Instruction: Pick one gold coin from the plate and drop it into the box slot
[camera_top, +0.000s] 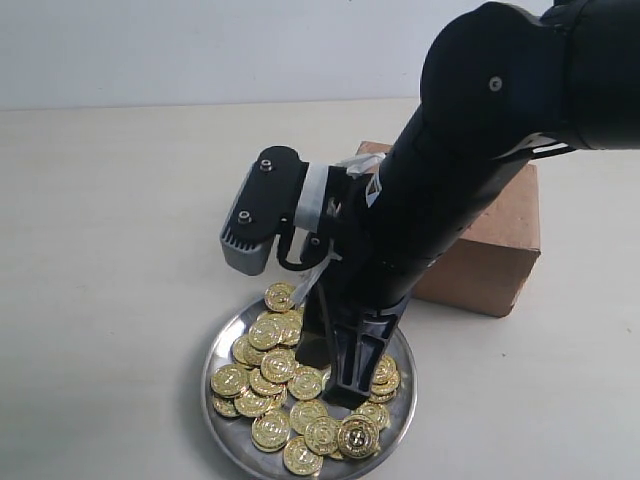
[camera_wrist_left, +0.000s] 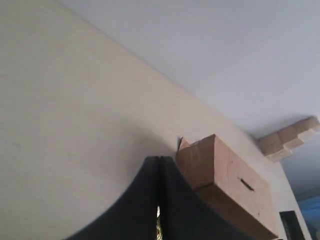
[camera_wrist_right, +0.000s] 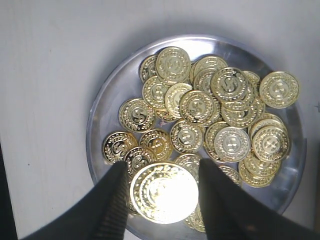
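Note:
The silver plate (camera_top: 214, 398) (camera_wrist_right: 100, 110) holds several gold coins (camera_top: 270, 375) (camera_wrist_right: 200, 107). My right gripper (camera_top: 335, 375) (camera_wrist_right: 161, 167) stands over the plate's middle, shut on one gold coin (camera_wrist_right: 164, 192), which lies flat between the two fingers and looks larger than the rest. The exterior view hides that coin behind the fingers. The brown box (camera_top: 490, 250) (camera_wrist_left: 220, 170) stands just behind the plate, and its dark slot (camera_wrist_left: 246, 184) shows in the left wrist view. My left gripper (camera_wrist_left: 159, 159) is shut, fingertips touching; a thin gold sliver shows in the gap below the tips.
The right arm (camera_top: 470, 170) reaches over the box toward the plate, with its grey wrist camera (camera_top: 255, 215) sticking out to the left. Pale blocks (camera_wrist_left: 290, 137) lie far off beyond the box. The light tabletop (camera_top: 110, 250) surrounds everything.

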